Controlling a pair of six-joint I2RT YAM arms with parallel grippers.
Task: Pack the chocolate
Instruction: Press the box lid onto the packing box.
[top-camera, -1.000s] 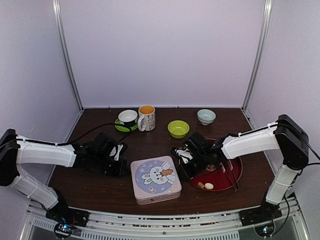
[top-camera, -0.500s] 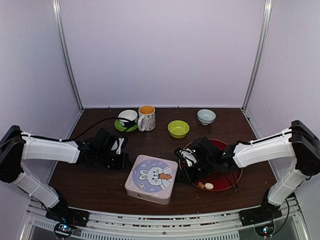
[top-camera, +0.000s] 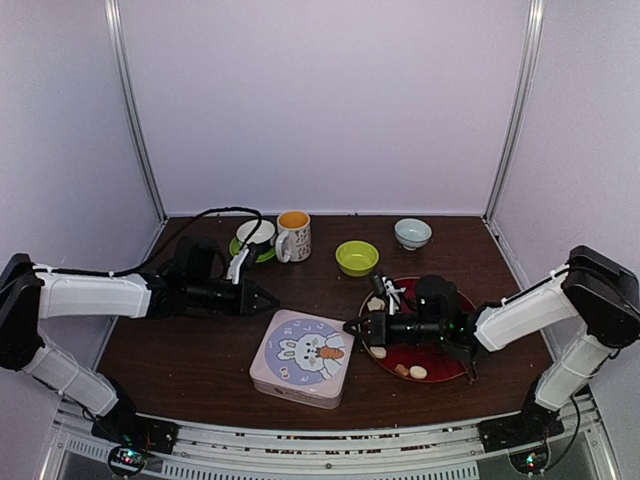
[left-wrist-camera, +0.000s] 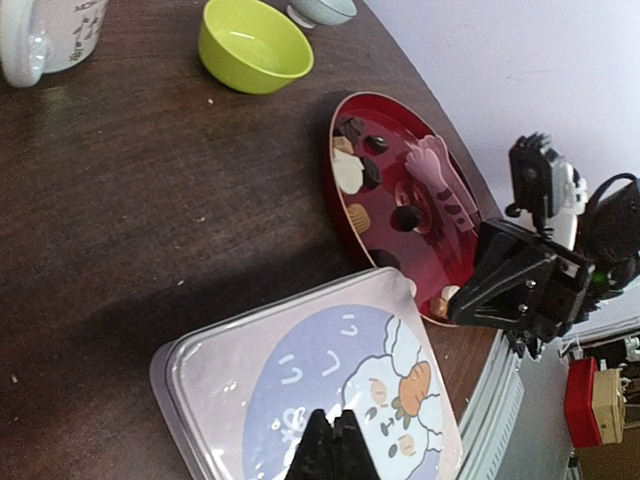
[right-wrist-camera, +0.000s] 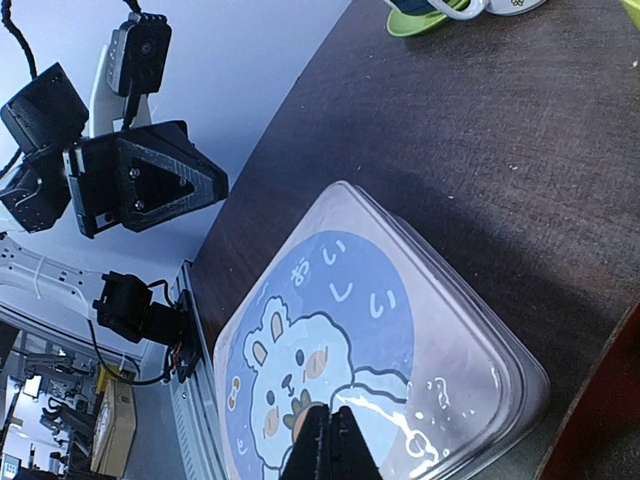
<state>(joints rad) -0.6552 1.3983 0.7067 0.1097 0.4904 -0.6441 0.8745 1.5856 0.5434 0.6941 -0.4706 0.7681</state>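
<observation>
Top external: chocolate (top-camera: 410, 371) on plate (top-camera: 447, 358), just by R hand (top-camera: 352, 327).

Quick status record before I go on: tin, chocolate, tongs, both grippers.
rabbit tin: lid on, front centre of table
chocolate: loose pieces on the red plate, right of the tin
pink tongs: lying on the plate
left gripper: shut, empty, tip by the tin's left side
right gripper: shut, empty, tip by the tin's right side
packed so far: cannot tell, tin closed
</observation>
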